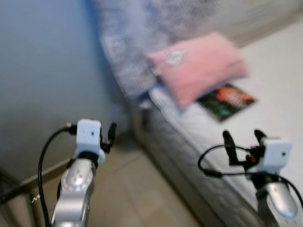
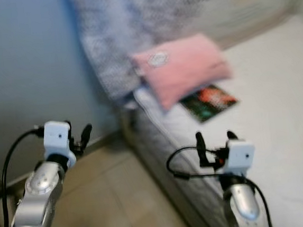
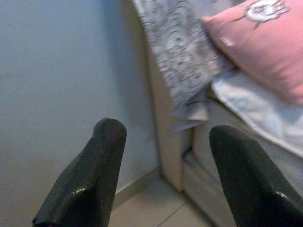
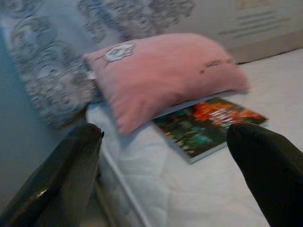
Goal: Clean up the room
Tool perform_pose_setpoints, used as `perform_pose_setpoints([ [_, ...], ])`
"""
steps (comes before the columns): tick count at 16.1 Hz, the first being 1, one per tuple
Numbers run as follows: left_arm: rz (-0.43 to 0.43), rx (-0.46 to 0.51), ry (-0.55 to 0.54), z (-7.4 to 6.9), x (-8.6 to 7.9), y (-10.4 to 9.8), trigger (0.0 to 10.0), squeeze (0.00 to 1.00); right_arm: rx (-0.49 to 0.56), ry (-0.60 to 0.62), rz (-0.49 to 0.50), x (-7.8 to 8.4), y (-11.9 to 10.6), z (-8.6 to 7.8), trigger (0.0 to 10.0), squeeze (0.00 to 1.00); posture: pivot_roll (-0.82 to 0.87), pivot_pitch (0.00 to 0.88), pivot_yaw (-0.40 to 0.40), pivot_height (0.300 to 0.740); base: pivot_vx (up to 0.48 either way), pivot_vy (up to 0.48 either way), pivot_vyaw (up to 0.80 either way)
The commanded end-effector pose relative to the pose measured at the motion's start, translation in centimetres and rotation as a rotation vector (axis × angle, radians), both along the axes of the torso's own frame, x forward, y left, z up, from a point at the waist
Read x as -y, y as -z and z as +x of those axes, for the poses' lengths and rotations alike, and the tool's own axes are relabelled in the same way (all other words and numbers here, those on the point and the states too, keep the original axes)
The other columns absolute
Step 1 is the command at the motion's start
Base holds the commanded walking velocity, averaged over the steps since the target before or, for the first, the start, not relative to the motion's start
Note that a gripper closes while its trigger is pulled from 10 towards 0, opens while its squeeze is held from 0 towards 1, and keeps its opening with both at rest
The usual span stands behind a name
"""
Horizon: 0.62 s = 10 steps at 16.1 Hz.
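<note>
From the head views, which are blurred, you have both arms raised in front of a bed [image 1: 276, 81]: your left claw [image 1: 109, 134] hangs over the tiled floor [image 1: 132, 200] beside the bed's near side edge, and whether it is open cannot be told from here; your right claw [image 1: 244, 140] sits above the mattress near that same edge, its two fingers spread with nothing between them. One pink pillow [image 1: 200, 66] lies near the head end of the bed, against the side edge, and one book [image 1: 227, 101] lies flat on the sheet just beside the pillow. A patterned grey blanket [image 1: 134, 35] hangs over the head corner. In the left wrist view, your left claw's fingers [image 3: 90, 184] stand wide apart and empty, pointed at the grey wall [image 3: 57, 71] and the bed's corner. In the right wrist view, the right claw's fingers [image 4: 61, 179] are also wide apart and empty, aimed at the pillow and book. Judging by this, the tidying has barely begun here: nothing is gripped, and the book, probably the stray item, remains to be collected.
</note>
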<state>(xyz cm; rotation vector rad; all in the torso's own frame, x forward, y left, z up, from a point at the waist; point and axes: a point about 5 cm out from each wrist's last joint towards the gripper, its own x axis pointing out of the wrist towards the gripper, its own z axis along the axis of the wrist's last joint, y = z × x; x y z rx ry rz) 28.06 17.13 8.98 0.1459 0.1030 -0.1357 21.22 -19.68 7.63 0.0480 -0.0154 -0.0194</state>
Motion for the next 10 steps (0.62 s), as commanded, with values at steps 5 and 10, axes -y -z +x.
perform_pose_setpoints([
  [5, 0.103, 0.075, 0.143, -0.2, 2.5, -0.9, 10.0, 0.00, -0.045, 0.001, 0.012, 0.5, 0.8, -0.5, 10.0, 0.18, 0.10, 0.021, -0.006, 0.740, 0.000, 0.000, 0.50],
  [10, -0.065, -0.049, 0.051, -0.5, 1.3, 0.5, 10.0, 0.00, -0.051, 0.018, 0.008, 0.8, 1.0, -1.1, 10.0, 0.20, 0.09, 0.030, -0.008, 0.740, 0.000, 0.000, 0.44],
])
